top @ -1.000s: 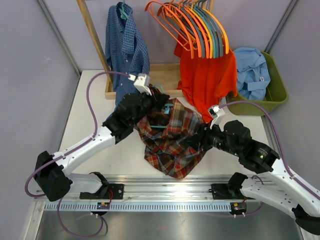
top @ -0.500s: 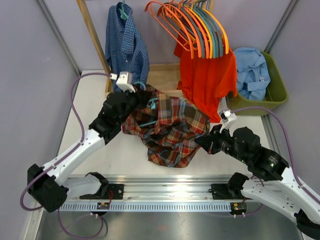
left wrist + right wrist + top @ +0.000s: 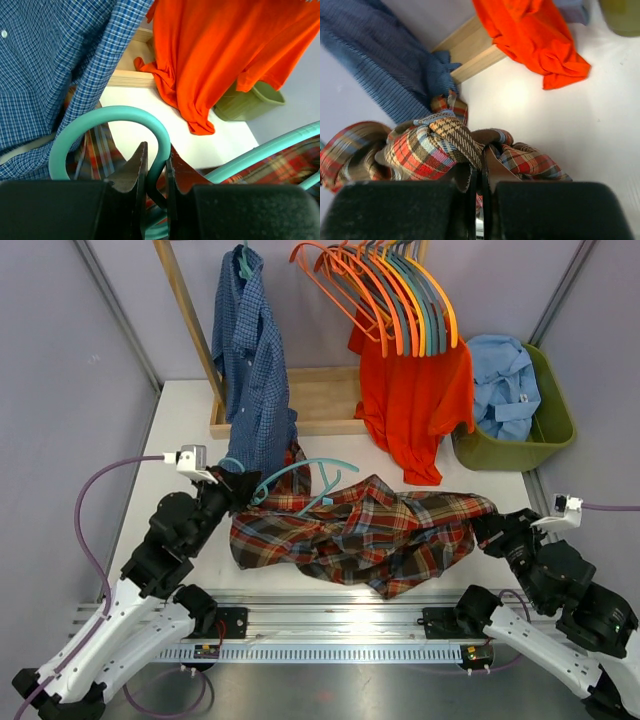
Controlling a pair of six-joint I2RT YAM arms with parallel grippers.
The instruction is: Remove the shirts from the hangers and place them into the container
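Observation:
A red-brown-green plaid shirt (image 3: 370, 535) lies stretched across the table between my two grippers. My left gripper (image 3: 232, 494) is shut on the hook of a teal hanger (image 3: 300, 475), whose arms partly sit in the shirt. The left wrist view shows that hook (image 3: 110, 117) pinched between the jaws of the left gripper (image 3: 156, 150). My right gripper (image 3: 490, 525) is shut on the plaid cloth (image 3: 420, 145) at its right end. A dark blue check shirt (image 3: 250, 350) and an orange-red shirt (image 3: 410, 400) hang at the back. The olive-green container (image 3: 555, 430) holds a light blue shirt (image 3: 500, 380).
A bunch of orange, teal and yellow hangers (image 3: 390, 290) hangs over the orange-red shirt. A flat wooden base frame (image 3: 325, 400) with an upright post (image 3: 185, 320) stands at the back. Grey walls close in both sides.
Both arms have moved apart, pulling the plaid shirt out flat and wide. The right gripper has shut on the cloth. The teal hanger now shows partly outside the shirt.

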